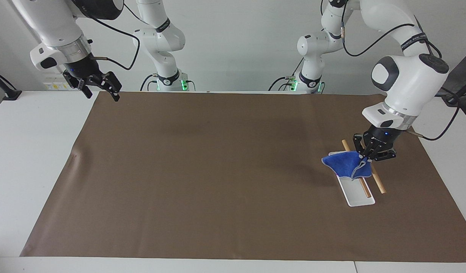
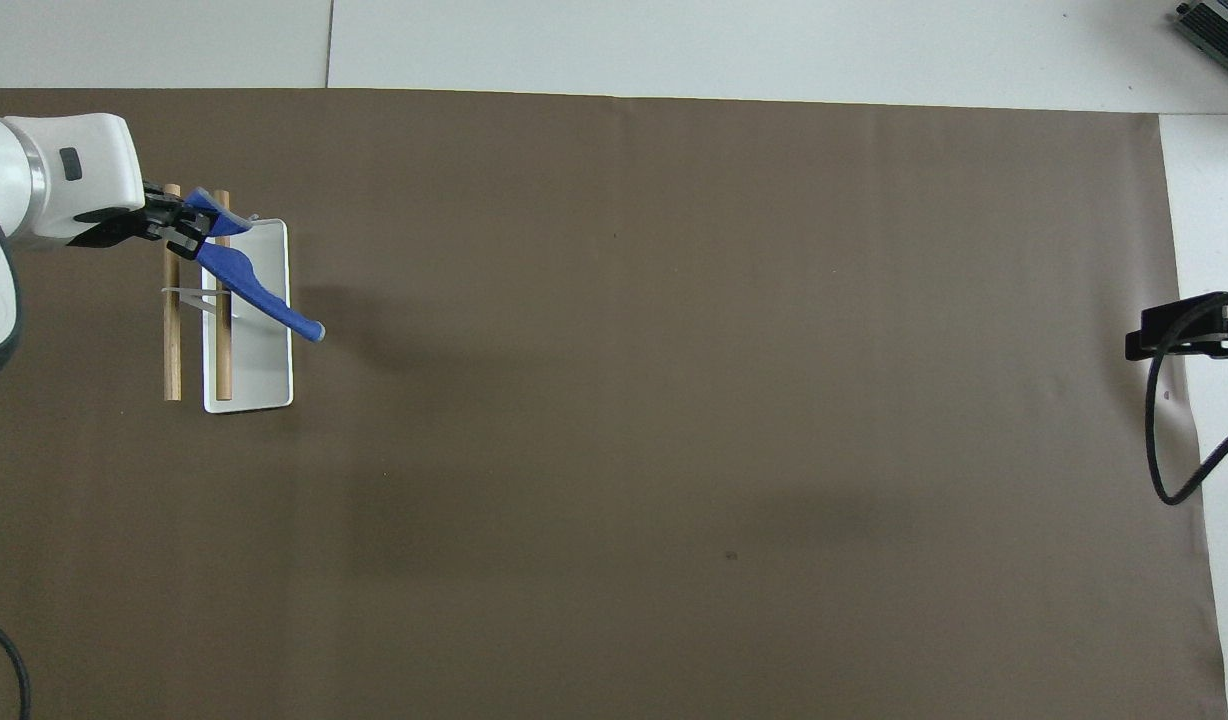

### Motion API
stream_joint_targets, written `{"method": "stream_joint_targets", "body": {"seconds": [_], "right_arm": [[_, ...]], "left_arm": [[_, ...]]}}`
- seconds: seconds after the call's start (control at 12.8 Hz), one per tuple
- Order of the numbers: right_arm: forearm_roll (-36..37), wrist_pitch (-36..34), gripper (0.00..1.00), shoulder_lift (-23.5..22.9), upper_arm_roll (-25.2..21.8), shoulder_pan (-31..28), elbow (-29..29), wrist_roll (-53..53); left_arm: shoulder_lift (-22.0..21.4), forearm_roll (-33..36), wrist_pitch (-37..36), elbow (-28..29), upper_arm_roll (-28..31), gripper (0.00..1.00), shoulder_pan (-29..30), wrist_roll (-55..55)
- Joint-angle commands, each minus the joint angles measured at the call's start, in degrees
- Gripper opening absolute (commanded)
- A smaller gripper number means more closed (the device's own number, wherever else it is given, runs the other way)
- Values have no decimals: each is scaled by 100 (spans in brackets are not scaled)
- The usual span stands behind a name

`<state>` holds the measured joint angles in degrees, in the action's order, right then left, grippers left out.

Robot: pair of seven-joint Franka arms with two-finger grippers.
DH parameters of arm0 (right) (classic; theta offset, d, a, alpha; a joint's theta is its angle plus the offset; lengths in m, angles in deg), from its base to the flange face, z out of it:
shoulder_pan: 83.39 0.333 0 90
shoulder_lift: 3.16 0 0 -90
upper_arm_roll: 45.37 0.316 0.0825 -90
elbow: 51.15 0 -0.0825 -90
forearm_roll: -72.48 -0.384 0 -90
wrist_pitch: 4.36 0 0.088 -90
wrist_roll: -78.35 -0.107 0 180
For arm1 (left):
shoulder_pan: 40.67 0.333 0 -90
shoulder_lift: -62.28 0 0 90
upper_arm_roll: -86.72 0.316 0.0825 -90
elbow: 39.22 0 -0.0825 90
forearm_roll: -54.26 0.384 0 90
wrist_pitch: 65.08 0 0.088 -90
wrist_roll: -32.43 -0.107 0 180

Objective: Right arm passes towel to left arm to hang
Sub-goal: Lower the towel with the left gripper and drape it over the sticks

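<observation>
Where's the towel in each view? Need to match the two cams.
Facing view: towel right of that picture's centre, a little below mid-height, hanging from the left claw over the white rack.
Overhead view: towel upper left, slanting across the same rack.
Shared landmark: the rack's wooden rods.

White table [image 1: 35, 159] bears a brown mat [image 1: 218, 170] (white tray [image 1: 356, 197] on it).

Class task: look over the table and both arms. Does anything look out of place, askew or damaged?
Nothing looks damaged or spilled. The towel hangs bunched from the shut left gripper over the rack, not yet draped on its rods. The right gripper waits open.
</observation>
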<state>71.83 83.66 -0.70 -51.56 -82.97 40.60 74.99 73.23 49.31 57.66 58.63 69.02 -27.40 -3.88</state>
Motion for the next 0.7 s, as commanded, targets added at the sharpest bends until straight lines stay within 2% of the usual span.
{"method": "stream_joint_targets", "body": {"seconds": [0.0, 0.62], "right_arm": [[-14, 5, 100, 150, 30, 2, 168, -104], [-14, 5, 100, 150, 30, 2, 168, -95]], "left_arm": [[-22, 118, -118, 32, -24, 0, 183, -462], [-180, 118, 101, 454, 450, 0, 246, -1482]]}}
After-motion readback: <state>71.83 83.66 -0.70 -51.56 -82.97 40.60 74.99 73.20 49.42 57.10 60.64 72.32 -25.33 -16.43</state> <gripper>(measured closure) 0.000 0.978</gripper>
